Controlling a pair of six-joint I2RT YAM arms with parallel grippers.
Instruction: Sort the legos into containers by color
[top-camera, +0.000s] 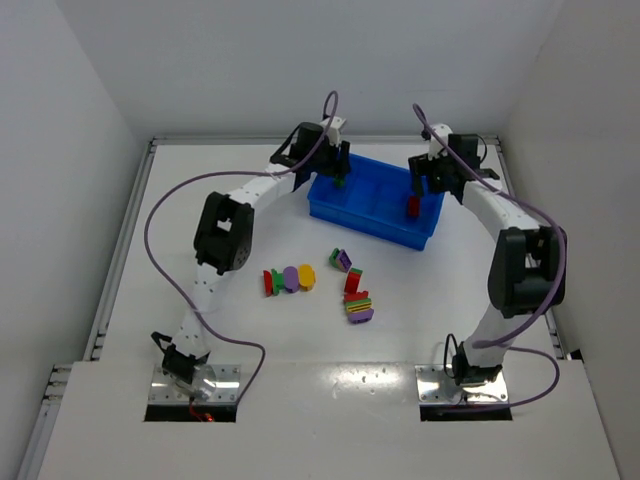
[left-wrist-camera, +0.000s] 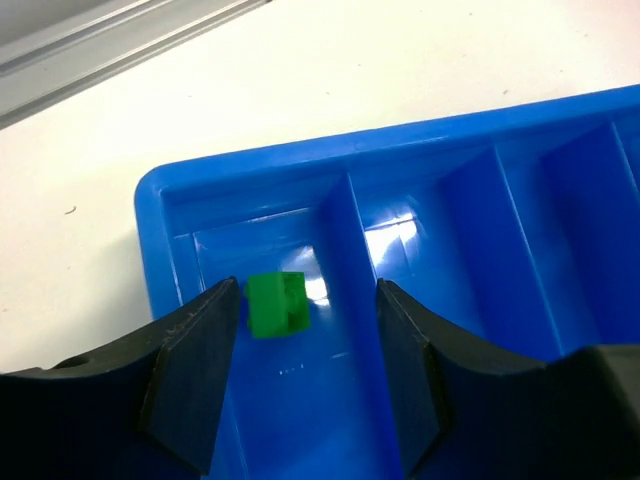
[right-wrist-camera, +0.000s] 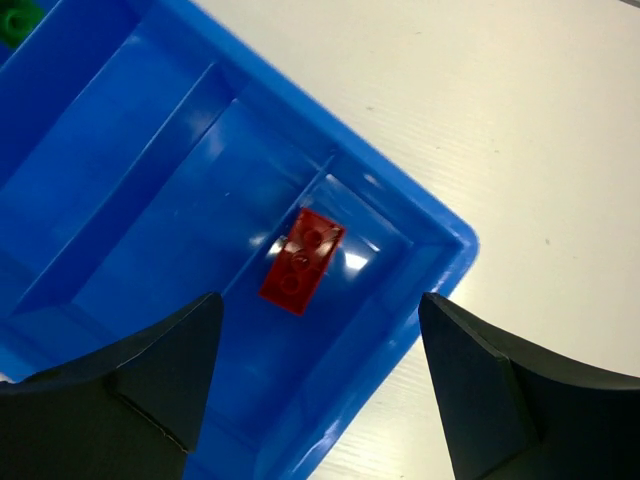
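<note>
Hovering over one end compartment of the glossy blue plastic bin (left-wrist-camera: 300, 155), the left pincer (left-wrist-camera: 306, 325) stands partly open. A small green brick (left-wrist-camera: 275, 304) shows between its black fingers, close to one of them and ungripped. A thin divider (left-wrist-camera: 358, 250) runs just inside the other finger. The right pincer (right-wrist-camera: 315, 325) gapes wide over the opposite end compartment, where a flat, studded red brick (right-wrist-camera: 302, 260) lies just ahead of its tips. Behind both pincers, loose bricks (top-camera: 288, 279) and mixed stacks (top-camera: 358, 308) lie on the smooth white table (top-camera: 200, 180).
</note>
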